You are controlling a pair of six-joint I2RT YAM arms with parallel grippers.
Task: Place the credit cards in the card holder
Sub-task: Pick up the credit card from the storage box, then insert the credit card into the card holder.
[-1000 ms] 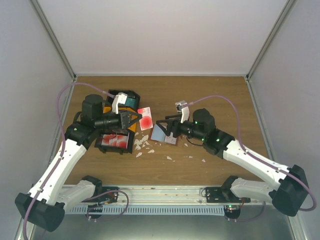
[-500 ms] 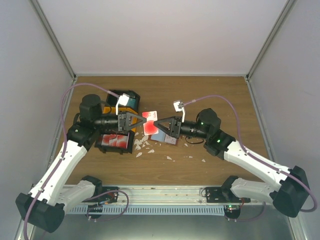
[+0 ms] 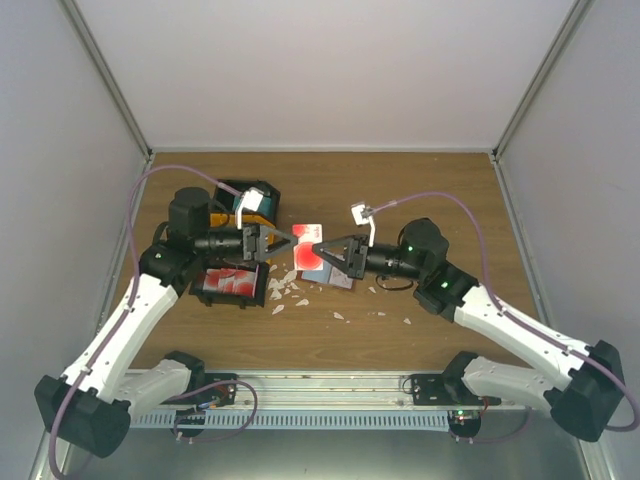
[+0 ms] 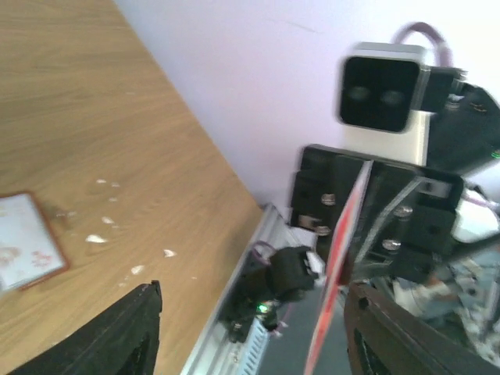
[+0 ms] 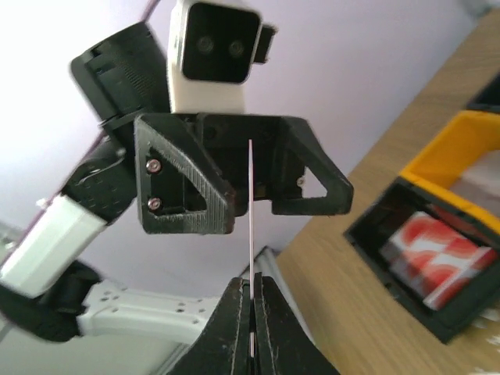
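A red and white credit card [image 3: 304, 236] hangs above the table between the two arms. My right gripper [image 3: 320, 247] is shut on its right edge; in the right wrist view the credit card [image 5: 250, 195] stands edge-on, pinched at my right gripper [image 5: 251, 291]. My left gripper [image 3: 284, 243] is open, its jaws standing either side of the card without touching it. In the left wrist view the card [image 4: 341, 250] sits inside my left gripper [image 4: 254, 328], nearer its right finger. The reddish-brown card holder [image 3: 338, 279] lies open below with its blue and pale inside panels showing, seen also as the card holder [image 4: 55, 269].
A black-and-orange compartment tray [image 3: 222, 217] sits at the left behind my left arm, with red cards [image 3: 229, 281] in its near compartment. White scraps [image 3: 284, 289] are scattered on the wooden table [image 3: 430, 200] near the card holder.
The left gripper carried the red card right, to meet the right gripper. The right gripper shut on the card, then the left gripper opened and let it go.
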